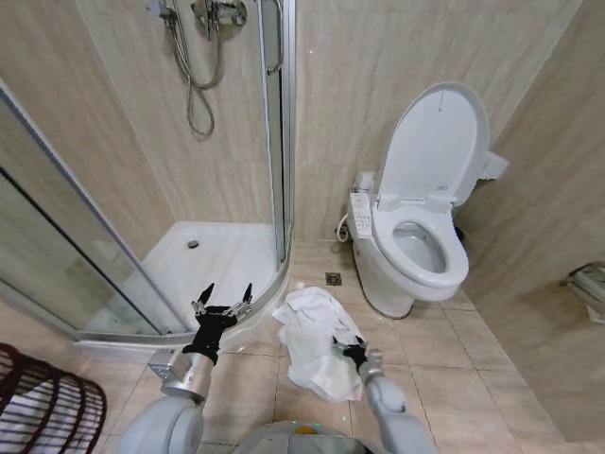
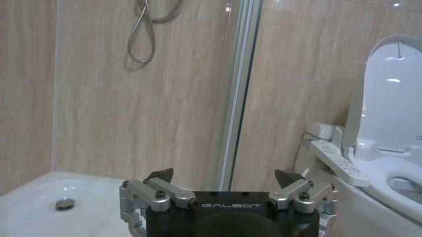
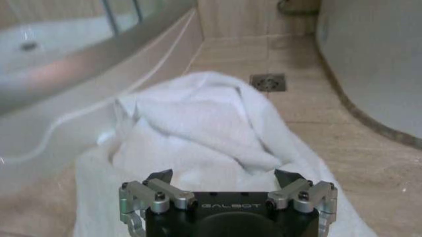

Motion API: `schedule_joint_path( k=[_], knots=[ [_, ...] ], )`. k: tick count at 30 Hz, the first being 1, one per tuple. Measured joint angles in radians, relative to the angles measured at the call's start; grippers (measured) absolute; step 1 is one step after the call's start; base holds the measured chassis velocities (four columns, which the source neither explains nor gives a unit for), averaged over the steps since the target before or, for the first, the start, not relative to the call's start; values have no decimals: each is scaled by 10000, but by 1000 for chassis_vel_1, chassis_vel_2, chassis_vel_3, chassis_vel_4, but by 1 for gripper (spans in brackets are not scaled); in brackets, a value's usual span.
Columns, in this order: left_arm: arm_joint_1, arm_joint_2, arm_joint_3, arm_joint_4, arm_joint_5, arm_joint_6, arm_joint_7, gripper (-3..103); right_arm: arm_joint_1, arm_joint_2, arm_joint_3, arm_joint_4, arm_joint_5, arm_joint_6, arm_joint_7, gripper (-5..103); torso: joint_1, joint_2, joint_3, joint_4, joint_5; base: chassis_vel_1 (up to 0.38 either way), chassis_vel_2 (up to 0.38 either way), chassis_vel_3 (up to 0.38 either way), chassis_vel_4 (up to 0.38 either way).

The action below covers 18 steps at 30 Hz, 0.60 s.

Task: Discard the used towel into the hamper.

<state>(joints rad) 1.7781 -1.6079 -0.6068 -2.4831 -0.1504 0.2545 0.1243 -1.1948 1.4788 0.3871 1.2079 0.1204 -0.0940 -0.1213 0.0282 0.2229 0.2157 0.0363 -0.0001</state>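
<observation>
Right gripper (image 3: 224, 178), jaws spread, hovers over the crumpled white towel (image 1: 317, 340); best pinch a raised fold; left gripper (image 1: 222, 301) idles open.

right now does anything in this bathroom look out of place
Yes: a white towel lies crumpled on the floor tiles between the shower tray and the toilet, not in the hamper. The right gripper hovers over it, fingers open; the left gripper is also open.

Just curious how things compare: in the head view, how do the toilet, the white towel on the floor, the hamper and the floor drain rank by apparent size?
1. toilet
2. towel
3. hamper, cut off by the picture's edge, so unsure
4. floor drain
</observation>
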Motion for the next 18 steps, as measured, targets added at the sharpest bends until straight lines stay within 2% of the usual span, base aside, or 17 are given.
schedule_joint_path(
  k=[2,7,15,18],
  knots=[
    [0,-1,0,0,0,0,0,100,236,29,-125,-583,-376,72,115,100,1,3,2,0,0,0,0,0,0],
    [0,-1,0,0,0,0,0,100,452,117,-395,-929,-462,52,210,100,3,5,4,-3,-2,0,0,0,0],
    [0,-1,0,0,0,0,0,100,439,430,-1425,27,-611,-52,481,100,3,12,6,-1,0,0,0,0,0],
    [0,-1,0,0,0,0,0,100,865,610,-1228,-1058,-1103,189,496,100,3,13,8,1,3,0,0,0,0]
  ],
)
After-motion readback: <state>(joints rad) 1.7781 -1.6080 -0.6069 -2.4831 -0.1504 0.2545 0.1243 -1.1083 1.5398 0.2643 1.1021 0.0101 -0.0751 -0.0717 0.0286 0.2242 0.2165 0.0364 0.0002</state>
